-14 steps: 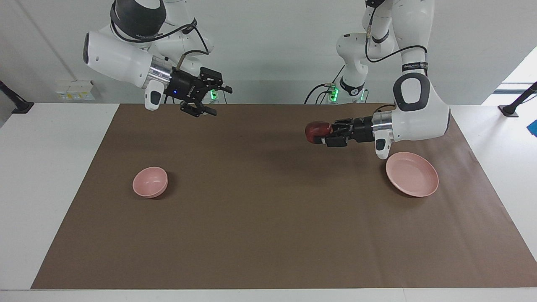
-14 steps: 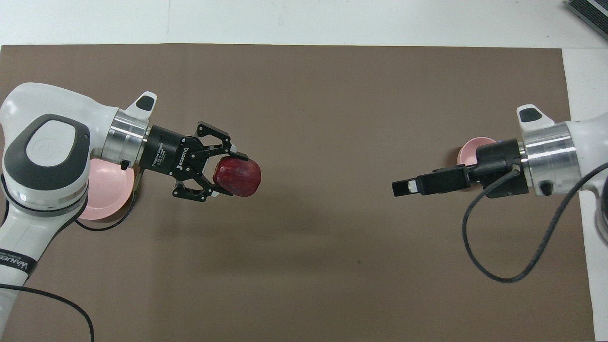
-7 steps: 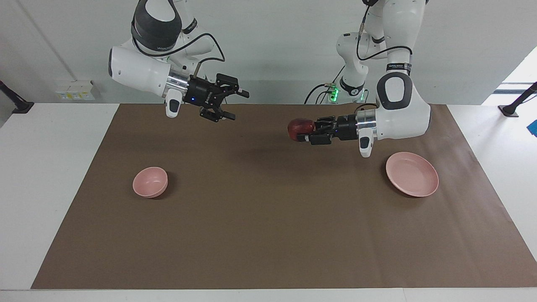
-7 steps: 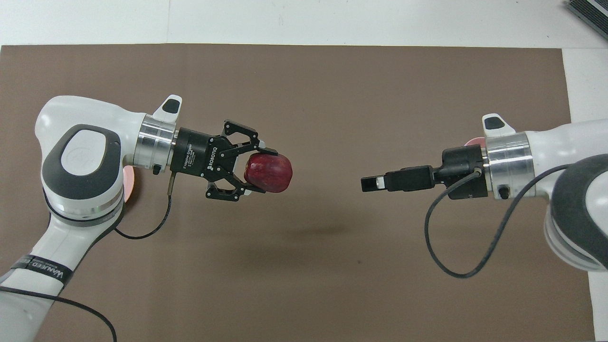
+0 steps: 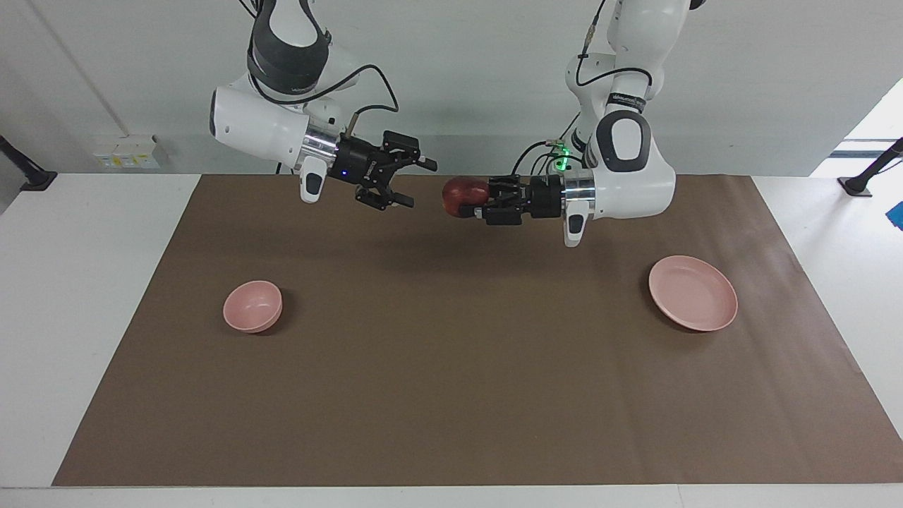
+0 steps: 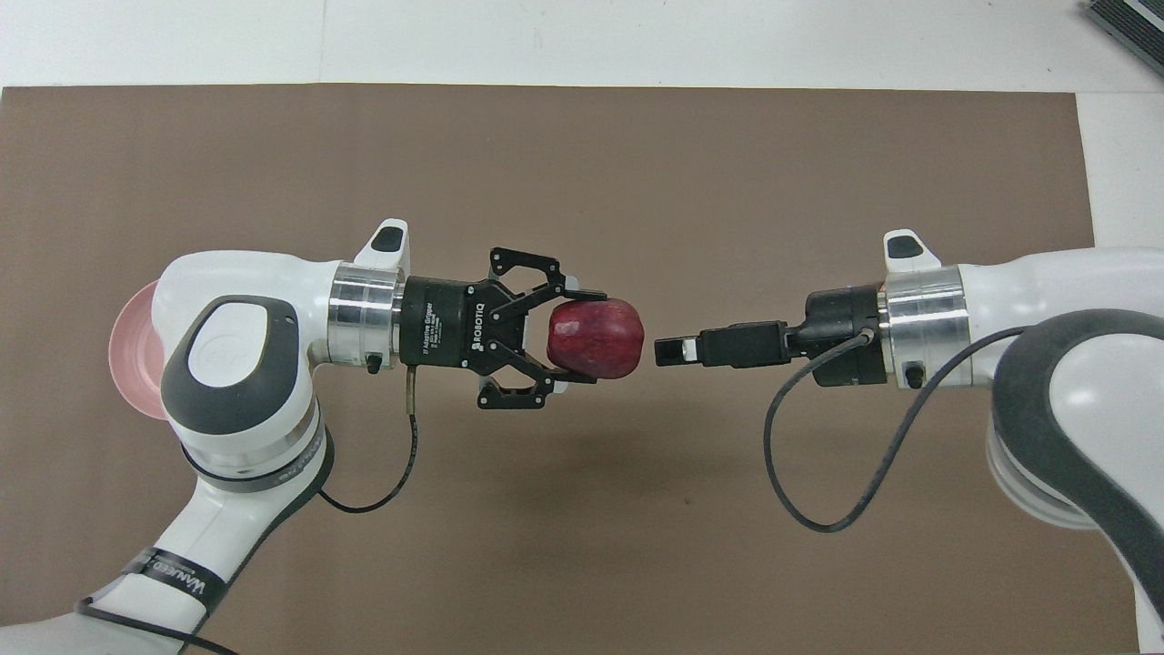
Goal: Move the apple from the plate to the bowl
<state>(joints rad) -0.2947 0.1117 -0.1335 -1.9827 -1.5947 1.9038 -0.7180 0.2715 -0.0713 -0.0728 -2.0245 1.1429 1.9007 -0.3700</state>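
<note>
Handover in mid-air looks like the step in hand, and it goes well if the receiving fingers straddle the fruit fully before the giver lets go.

Facing view: the left gripper (image 5: pixel 474 201) is clamped on the small round dark red apple (image 5: pixel 462 195), held over the middle of the brown paper mat (image 5: pixel 451 395), clear of the shallow pale pink plate (image 5: pixel 693 293). The right gripper (image 5: pixel 416 183) hangs just beside the apple with fingers spread and nothing between them. The small deep pale pink bowl (image 5: pixel 252 305) sits toward the right arm's end.

Overhead view: the apple (image 6: pixel 596 339) shows between the left gripper's (image 6: pixel 582 338) fingers; the right gripper (image 6: pixel 668 350) appears edge-on, seemingly not yet touching.
</note>
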